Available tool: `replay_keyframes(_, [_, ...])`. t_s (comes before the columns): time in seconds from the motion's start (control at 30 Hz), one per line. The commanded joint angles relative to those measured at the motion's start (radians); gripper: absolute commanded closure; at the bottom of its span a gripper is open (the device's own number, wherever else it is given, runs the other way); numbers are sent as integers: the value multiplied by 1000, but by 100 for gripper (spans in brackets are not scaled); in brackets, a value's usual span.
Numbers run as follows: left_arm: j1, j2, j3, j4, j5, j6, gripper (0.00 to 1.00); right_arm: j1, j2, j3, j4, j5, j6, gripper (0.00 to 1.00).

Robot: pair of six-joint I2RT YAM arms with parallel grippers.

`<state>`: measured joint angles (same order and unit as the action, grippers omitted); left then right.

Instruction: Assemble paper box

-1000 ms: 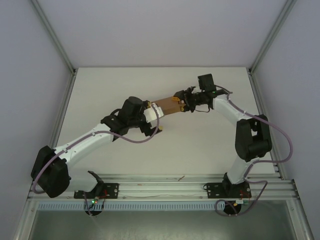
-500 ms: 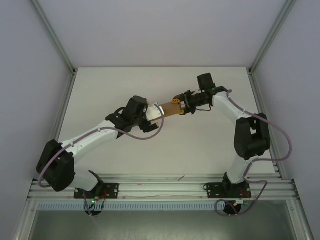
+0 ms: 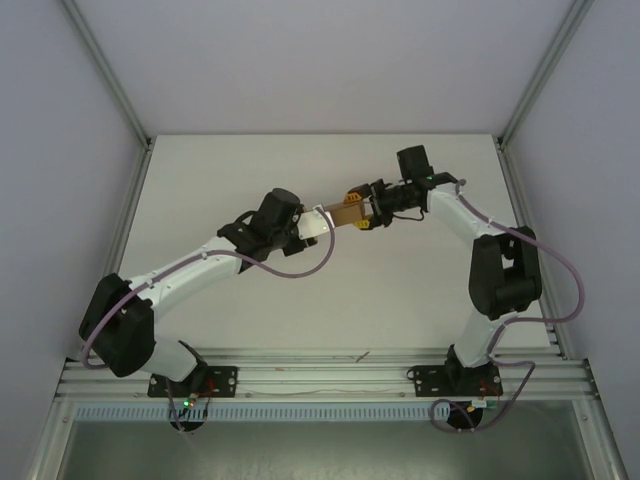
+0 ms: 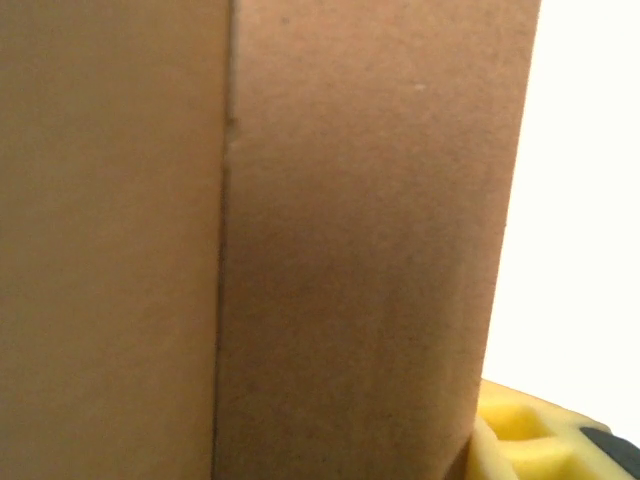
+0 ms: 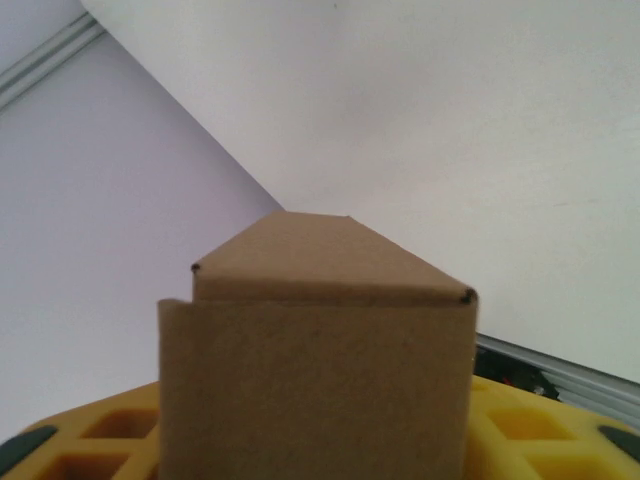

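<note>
Nearest, the left gripper (image 3: 320,220): pushed slightly away over the last second, up onto the left end of the paper box (image 3: 347,210), narrowing all the while. From its wrist, plain brown cardboard with one upright crease hard against the lens, plus a yellow finger pad (image 4: 525,440) at the panel's lower right edge. Cannot tell whether clamped yet or merely close.

Next, the box itself: a small brown block lying between the two grippers, over the middle of the table (image 3: 400,300), a little toward the far side. Looks shorter from above than a second ago, with more of its left end covered.

Farthest, the right gripper (image 3: 366,211): at the box's right end as before, yellow pads (image 5: 90,440) flanking the cardboard on both sides, yet easing apart. Cannot tell whether pinching or already slack.

Reads as a handover of the grip from right to left, probably to free the right end for tucking or pressing a flap.
</note>
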<state>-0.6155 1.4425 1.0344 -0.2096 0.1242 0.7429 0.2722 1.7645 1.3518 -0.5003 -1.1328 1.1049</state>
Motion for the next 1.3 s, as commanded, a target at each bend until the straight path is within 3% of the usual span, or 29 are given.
replay_keyframes(0.0, [2,0,35,27,-17,-4,56,12,-16,-19,-8,-50,3,39])
replay_keyframes(0.1, [2,-5,38,2,-8,3,60,7,-32,-33,30,-3,4,32])
replay_keyframes(0.13, [1,-5,38,-17,-1,5,60,1,-40,-32,26,22,-6,25])
replay_keyframes(0.2, [2,1,41,-70,3,16,60,-24,-62,-27,16,107,-70,0])
replay_keyframes(0.23, [2,4,45,-98,14,11,60,-42,-76,-15,-14,173,-130,0])
replay_keyframes(0.3, [4,8,43,-143,38,2,61,-76,-121,22,-70,377,-311,0])
replay_keyframes(0.37, [4,14,42,-204,80,0,61,-78,-195,39,-88,680,-531,0])
replay_keyframes(0.43, [5,22,40,-255,117,-6,60,-78,-282,-30,24,874,-703,0])
replay_keyframes(0.6, [14,63,61,-334,167,-51,57,-87,-455,-330,449,850,-971,0])
replay_keyframes(0.67, [17,96,79,-374,179,-66,57,-88,-479,-365,490,785,-1073,0])
replay_keyframes(0.8, [25,161,114,-420,193,-68,57,-76,-472,-296,222,386,-1480,6])
replay_keyframes(0.87, [30,195,139,-443,205,-64,57,-49,-469,-286,93,292,-1692,9])
replay_keyframes(1.07, [42,262,208,-497,220,-49,57,10,-414,-247,-82,321,-1907,11])
replay_keyframes(1.27, [45,292,246,-546,226,-17,57,70,-284,-148,-178,452,-1966,21])
